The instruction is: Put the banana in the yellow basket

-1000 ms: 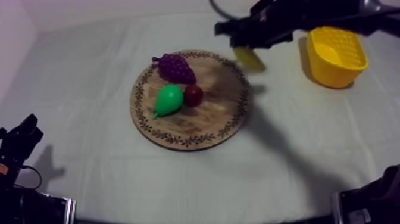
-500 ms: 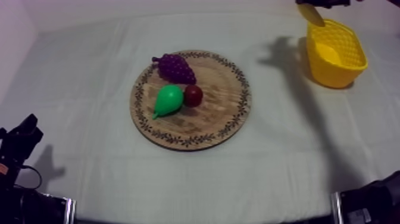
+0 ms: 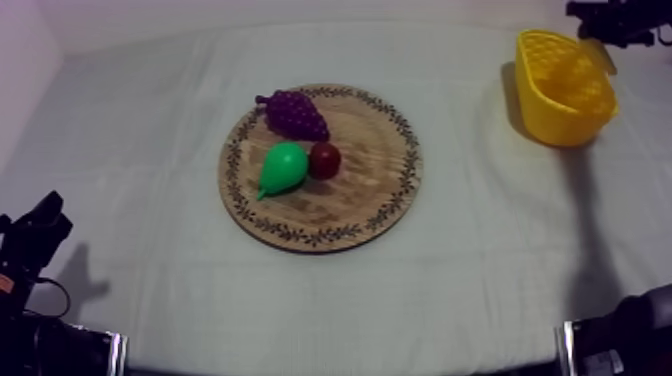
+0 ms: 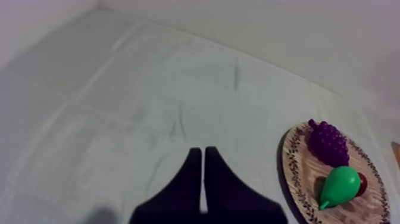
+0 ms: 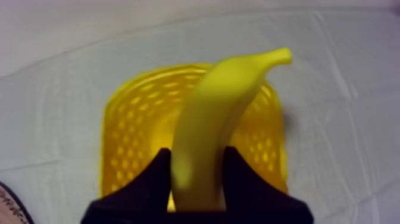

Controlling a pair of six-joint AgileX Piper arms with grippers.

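top view: high above cloth (image 3: 150,120), looks down at slant toward far edge; takes in wooden board (image 3: 370,170) at middle, yellow basket (image 3: 560,128) at far right.
left wrist view: low behind left gripper (image 4: 201,152), faces forward along cloth; board ahead, to claw's right, well apart. shares board, grapes (image 4: 327,142), pear (image 4: 339,186) with top view.
right wrist view: close behind right gripper (image 5: 197,152), looks down past banana (image 5: 217,113) into basket under claw. shares basket with top view.
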